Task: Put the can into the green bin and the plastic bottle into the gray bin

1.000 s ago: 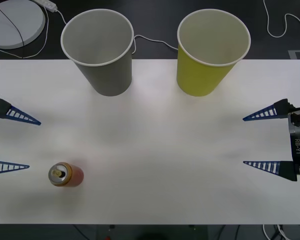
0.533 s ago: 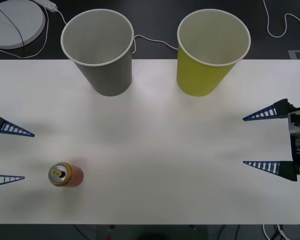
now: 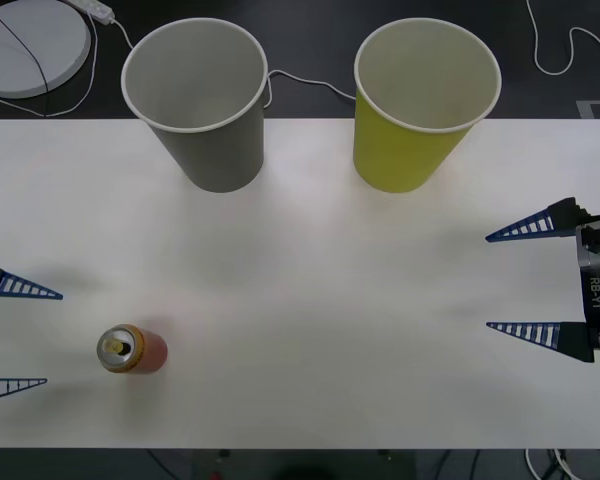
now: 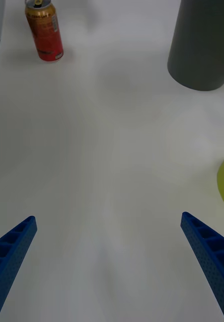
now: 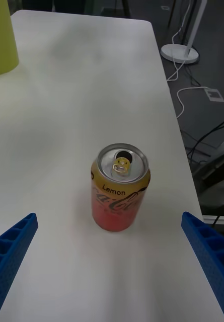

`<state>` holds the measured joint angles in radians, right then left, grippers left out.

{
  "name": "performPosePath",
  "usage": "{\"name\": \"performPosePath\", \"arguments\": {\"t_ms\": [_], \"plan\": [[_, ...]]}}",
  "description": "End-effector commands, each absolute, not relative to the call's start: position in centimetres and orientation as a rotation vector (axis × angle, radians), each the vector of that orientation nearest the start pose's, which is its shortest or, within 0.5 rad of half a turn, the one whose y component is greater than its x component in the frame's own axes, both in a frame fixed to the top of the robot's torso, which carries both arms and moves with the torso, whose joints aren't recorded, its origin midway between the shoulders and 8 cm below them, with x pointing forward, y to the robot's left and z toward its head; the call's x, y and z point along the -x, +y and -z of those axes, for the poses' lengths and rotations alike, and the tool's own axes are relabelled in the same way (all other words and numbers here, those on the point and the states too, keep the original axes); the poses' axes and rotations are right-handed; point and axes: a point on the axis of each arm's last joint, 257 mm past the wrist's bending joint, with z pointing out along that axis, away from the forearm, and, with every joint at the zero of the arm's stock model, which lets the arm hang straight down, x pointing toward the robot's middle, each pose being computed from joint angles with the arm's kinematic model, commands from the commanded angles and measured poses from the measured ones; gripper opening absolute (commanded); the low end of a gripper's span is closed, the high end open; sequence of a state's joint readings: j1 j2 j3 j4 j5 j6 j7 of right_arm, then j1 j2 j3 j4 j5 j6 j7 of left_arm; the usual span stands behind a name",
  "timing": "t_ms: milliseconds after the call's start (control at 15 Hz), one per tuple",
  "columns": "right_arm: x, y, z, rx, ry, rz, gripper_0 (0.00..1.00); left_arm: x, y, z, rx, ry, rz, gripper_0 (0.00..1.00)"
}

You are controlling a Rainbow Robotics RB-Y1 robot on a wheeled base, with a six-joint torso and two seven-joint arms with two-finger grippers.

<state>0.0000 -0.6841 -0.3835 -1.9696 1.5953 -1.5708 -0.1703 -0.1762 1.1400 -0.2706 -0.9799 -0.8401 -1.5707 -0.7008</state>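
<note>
Can (image 3: 132,349) stands upright near the table's (image 3: 310,300) left front. Left gripper (image 3: 18,337), fingers spread wide, sits beside it; right gripper (image 3: 525,282) waits wide open at the right edge.

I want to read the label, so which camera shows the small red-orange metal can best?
The left wrist view: the small red-orange metal can stands close, its lettering legible. The front view shows mostly its top; the right wrist view shows it far off.

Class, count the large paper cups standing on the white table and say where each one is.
2. The gray bin stands at the table's far edge on the robot's left; the green bin stands at the far edge on its right. Both are upright and apart; nothing hides a third.
</note>
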Motion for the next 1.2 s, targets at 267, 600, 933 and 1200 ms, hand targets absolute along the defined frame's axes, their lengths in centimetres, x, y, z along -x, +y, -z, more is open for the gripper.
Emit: {"name": "performPosePath", "arguments": {"t_ms": [267, 600, 933, 1200], "plan": [[-35.7, -25.0, 16.8, 1.607, 1.549, -0.294, 1.0, -32.1, 36.0, 26.6, -1.545, 1.393, 0.631, 1.0], [-35.7, -25.0, 16.8, 1.607, 1.549, -0.294, 1.0, -32.2, 35.0, 28.4, -1.481, 1.39, 0.638, 1.0], [-35.7, -25.0, 16.8, 1.607, 1.549, -0.294, 1.0, -32.4, 33.8, 30.2, -1.435, 1.36, 0.61, 1.0], [-35.7, -25.0, 16.8, 1.607, 1.549, -0.294, 1.0, -32.9, 32.5, 31.0, -1.352, 1.346, 0.608, 1.0]]}}
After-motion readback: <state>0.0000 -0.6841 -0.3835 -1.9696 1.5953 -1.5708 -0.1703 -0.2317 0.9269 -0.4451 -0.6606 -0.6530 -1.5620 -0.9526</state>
